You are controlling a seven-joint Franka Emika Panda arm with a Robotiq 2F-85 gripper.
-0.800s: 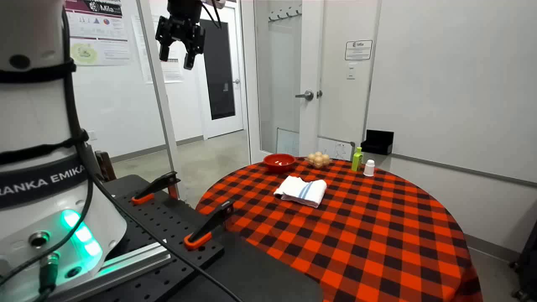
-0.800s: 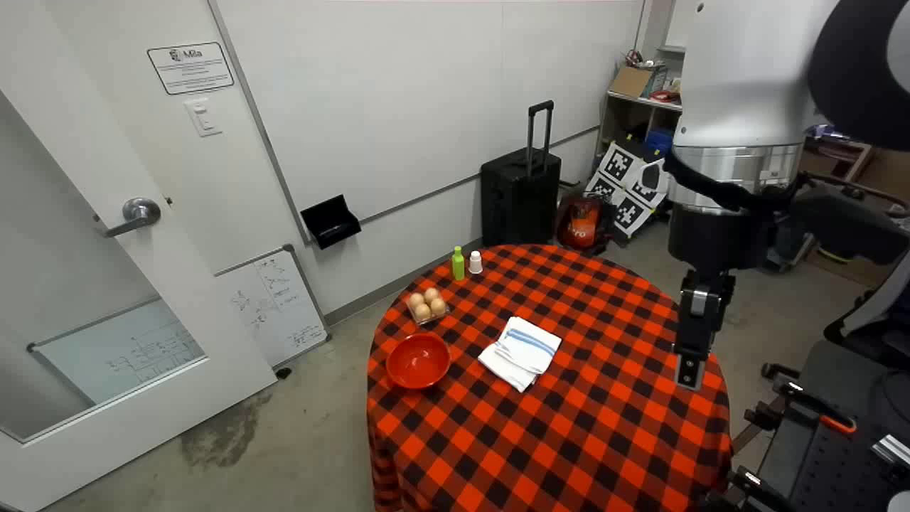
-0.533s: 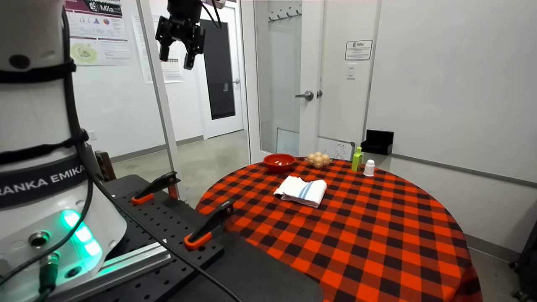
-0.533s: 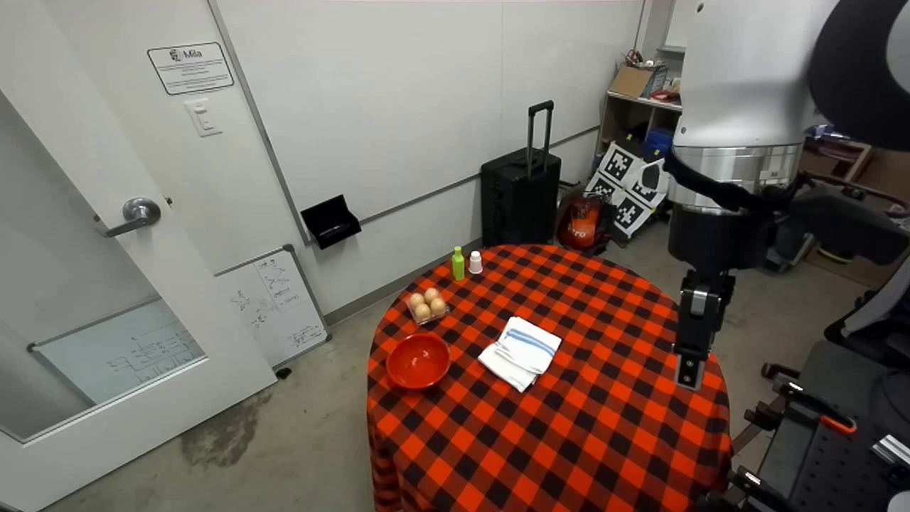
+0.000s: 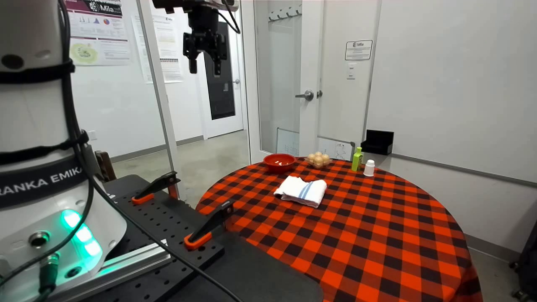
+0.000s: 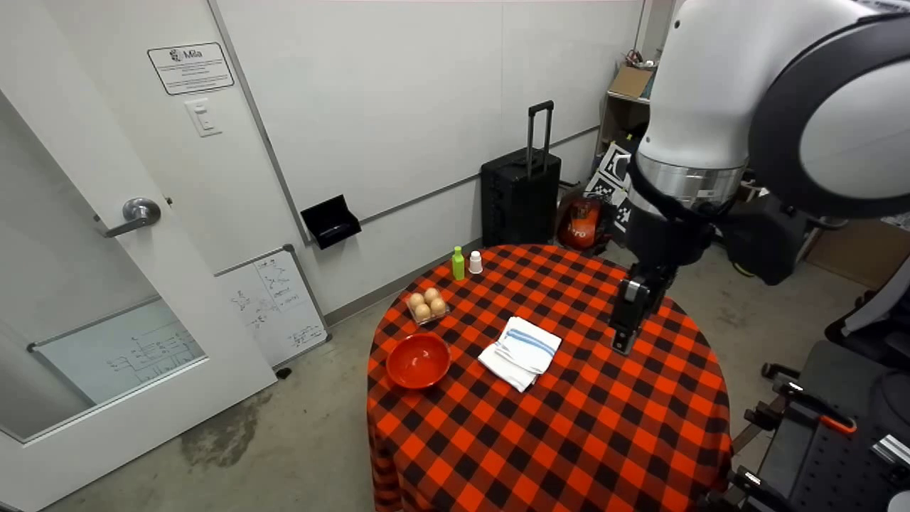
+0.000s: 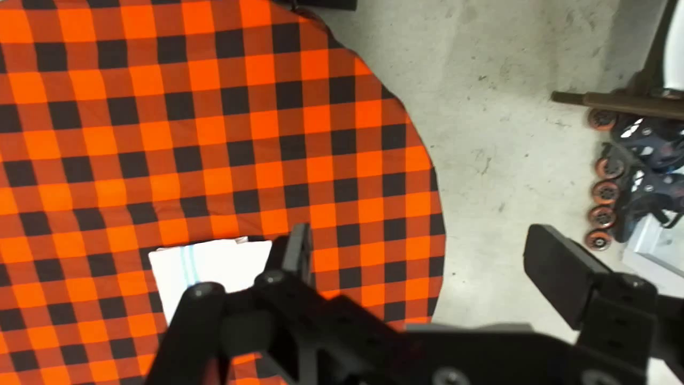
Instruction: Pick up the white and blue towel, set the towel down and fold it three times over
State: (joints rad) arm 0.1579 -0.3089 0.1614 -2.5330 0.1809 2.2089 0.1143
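Observation:
The white towel with blue stripes lies folded into a compact, uneven pad on the checked table; it shows in both exterior views (image 5: 300, 191) (image 6: 522, 352). In the wrist view the towel (image 7: 219, 262) is at lower left, partly hidden behind a finger. My gripper (image 5: 205, 71) is high above the table, well apart from the towel. It points down with its fingers spread and nothing between them. It also shows edge-on in an exterior view (image 6: 623, 344), to the right of the towel. In the wrist view the gripper (image 7: 419, 251) is wide open over the table's edge and the floor.
On the round table (image 6: 561, 434) stand a red bowl (image 6: 419, 361), a clear pack of eggs (image 6: 428, 306), a green bottle (image 6: 458, 264) and a white bottle (image 6: 475, 262). The bowl is closest to the towel. Orange-tipped clamps (image 5: 205, 228) sit on the robot's base plate.
The arm has swung out over the table, bringing the open gripper closer to the towel and turning it slightly. The towel and the other objects have not moved.

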